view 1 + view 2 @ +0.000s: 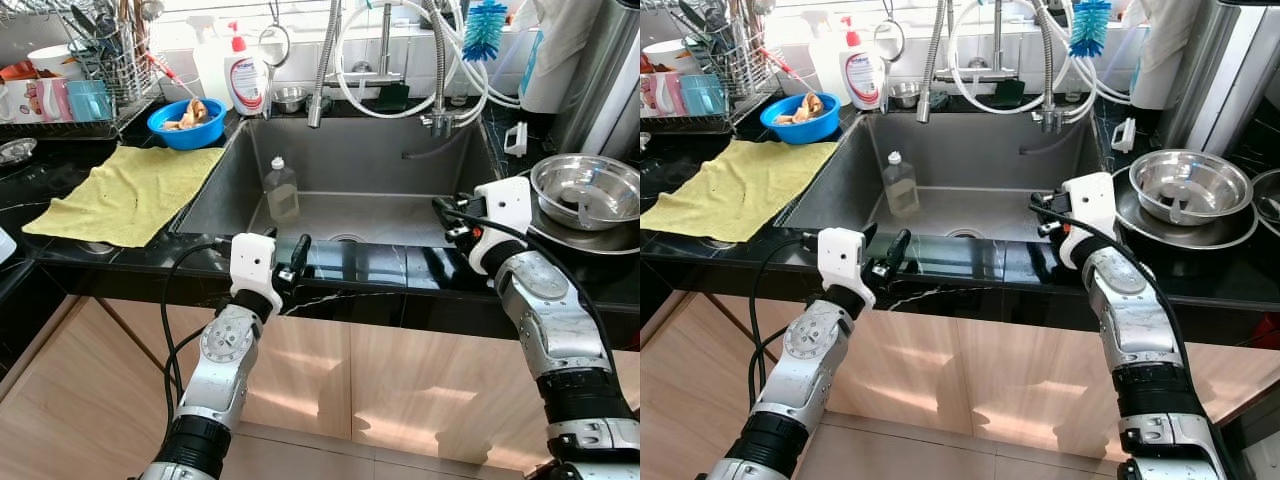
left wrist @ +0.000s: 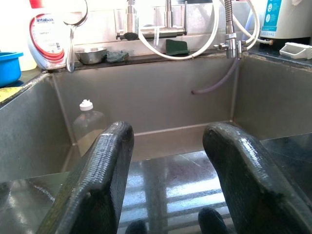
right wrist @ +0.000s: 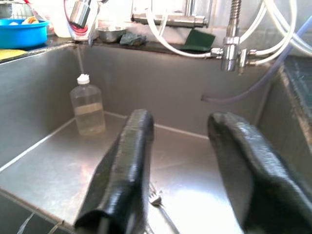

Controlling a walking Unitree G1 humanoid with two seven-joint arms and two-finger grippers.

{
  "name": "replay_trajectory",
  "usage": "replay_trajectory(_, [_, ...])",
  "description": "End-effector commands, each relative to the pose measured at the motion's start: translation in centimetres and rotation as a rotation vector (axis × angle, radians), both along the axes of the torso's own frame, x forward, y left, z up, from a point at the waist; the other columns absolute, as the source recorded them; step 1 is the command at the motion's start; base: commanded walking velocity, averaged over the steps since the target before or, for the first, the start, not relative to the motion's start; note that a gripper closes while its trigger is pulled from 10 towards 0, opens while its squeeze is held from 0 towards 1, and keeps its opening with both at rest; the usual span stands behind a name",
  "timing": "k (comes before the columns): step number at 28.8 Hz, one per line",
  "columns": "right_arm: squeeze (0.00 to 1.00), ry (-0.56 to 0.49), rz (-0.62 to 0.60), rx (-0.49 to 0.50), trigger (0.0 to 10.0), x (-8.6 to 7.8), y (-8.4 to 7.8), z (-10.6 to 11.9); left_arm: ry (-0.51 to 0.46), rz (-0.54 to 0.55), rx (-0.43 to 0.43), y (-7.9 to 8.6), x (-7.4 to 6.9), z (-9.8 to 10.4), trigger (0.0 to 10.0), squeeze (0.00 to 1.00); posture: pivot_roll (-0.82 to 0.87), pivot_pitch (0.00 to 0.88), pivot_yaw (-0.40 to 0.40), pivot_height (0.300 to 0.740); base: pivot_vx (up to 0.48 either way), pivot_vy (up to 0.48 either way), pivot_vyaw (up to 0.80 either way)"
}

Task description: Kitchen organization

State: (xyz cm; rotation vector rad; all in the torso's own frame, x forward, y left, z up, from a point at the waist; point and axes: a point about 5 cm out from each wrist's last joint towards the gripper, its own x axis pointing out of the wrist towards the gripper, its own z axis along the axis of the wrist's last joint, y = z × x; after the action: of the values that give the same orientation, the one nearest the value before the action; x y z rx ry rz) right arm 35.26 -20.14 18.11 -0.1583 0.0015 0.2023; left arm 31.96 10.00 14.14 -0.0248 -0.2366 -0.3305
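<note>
Your left gripper hovers over the front rim of the sink, fingers spread apart and holding nothing. Your right gripper sits at the front right corner of the sink, just inside the rim, jaws likewise parted and empty.

The likely target is the clear bottle. It stands upright on the basin floor near the back left corner, close to the left wall and apart from both grippers. Something thin, perhaps a fork, lies on the basin floor below the right gripper; it is too blurred to name with confidence.

To retrieve the bottle, use the left gripper, since it is the nearer one. Keep the fingers wide until they straddle the bottle body below the white cap. Approach from the front, level with the body, so you do not tip it against the wall. Watch the faucet hose above. Close gently: thin plastic probably flexes and may slip when wet.
</note>
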Motion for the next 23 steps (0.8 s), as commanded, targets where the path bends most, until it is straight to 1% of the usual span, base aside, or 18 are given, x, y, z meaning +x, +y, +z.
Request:
replay_trajectory(1, [0.0, -0.049, -0.004, 0.0, 10.0, 0.1, 0.3, 1.0, -0.009, 0.015, 0.01, 0.5, 0.0, 0.4, 10.0, 0.0, -0.1, 0.0, 0.072, 0.74, 0.0, 0.0, 0.0])
replay_trajectory(6, [0.0, -0.084, -0.017, -0.006, 10.0, -0.2, 0.5, 1.3, -0.01, 0.014, 0.012, 0.5, 0.0, 0.3, 10.0, 0.0, -0.09, 0.0, 0.076, 0.74, 0.0, 0.0, 0.0])
replay_trajectory(8, [0.0, -0.114, -0.033, -0.031, 10.0, -0.3, 0.6, 1.8, -0.013, 0.015, 0.013, 0.5, 0.2, 0.4, 10.0, 0.0, -0.09, 0.0, 0.076, 0.74, 0.0, 0.0, 0.0])
replay_trajectory(10, [0.0, -0.144, -0.043, -0.023, 10.0, -0.4, 0.9, 2.4, -0.013, 0.017, 0.011, 0.5, 0.2, 0.4, 10.0, 0.0, -0.09, 0.0, 0.075, 0.74, 0.0, 0.0, 0.0])
replay_trajectory(13, [0.0, -0.186, -0.051, -0.046, 10.0, -0.7, 1.0, 3.0, -0.017, 0.016, 0.008, 0.3, 0.1, 0.5, 10.0, 0.0, -0.09, 0.0, 0.069, 0.74, 0.0, 0.0, 0.0])
replay_trajectory(14, [0.0, -0.238, -0.087, -0.034, 10.0, -1.0, 0.8, 3.8, -0.022, 0.021, 0.004, 0.3, 0.1, 0.6, 10.0, 0.0, -0.09, 0.0, 0.065, 0.74, 0.0, 0.0, 0.0])
replay_trajectory(16, [0.0, -0.265, -0.105, -0.018, 10.0, -1.2, 0.7, 4.2, -0.025, 0.025, 0.001, 0.3, 0.0, 0.6, 10.0, 0.0, -0.09, 0.0, 0.065, 0.74, 0.0, 0.0, 0.0])
replay_trajectory(17, [0.0, -0.306, -0.129, -0.024, 10.0, -1.5, 0.6, 5.0, -0.027, 0.032, 0.0, 0.6, 0.1, 0.7, 10.0, 0.0, -0.11, 0.0, 0.071, 0.74, 0.0, 0.0, 0.0])
replay_trajectory(18, [0.0, -0.306, -0.129, -0.024, 10.0, -1.5, 0.6, 5.0, -0.027, 0.032, 0.0, 0.6, 0.1, 0.7, 10.0, 0.0, -0.11, 0.0, 0.071, 0.74, 0.0, 0.0, 0.0])
replay_trajectory(20, [0.0, -0.385, -0.175, -0.025, 10.0, -2.7, 0.2, 6.4, -0.04, 0.039, 0.023, 1.4, 0.3, 1.0, 10.0, 0.0, -0.13, 0.0, 0.075, 0.74, 0.0, 0.0, 0.0])
replay_trajectory(22, [0.0, -0.397, -0.184, -0.024, 10.0, -3.0, 0.1, 6.6, -0.045, 0.04, 0.028, 1.5, 0.3, 1.1, 10.0, 0.0, -0.13, 0.0, 0.076, 0.74, 0.0, 0.0, 0.0])
replay_trajectory(23, [0.0, -0.414, -0.205, -0.018, 10.0, -3.7, -0.1, 6.8, -0.057, 0.046, 0.044, 2.1, 0.4, 1.3, 10.0, 0.0, -0.14, 0.0, 0.081, 0.74, 0.0, 0.0, 0.0])
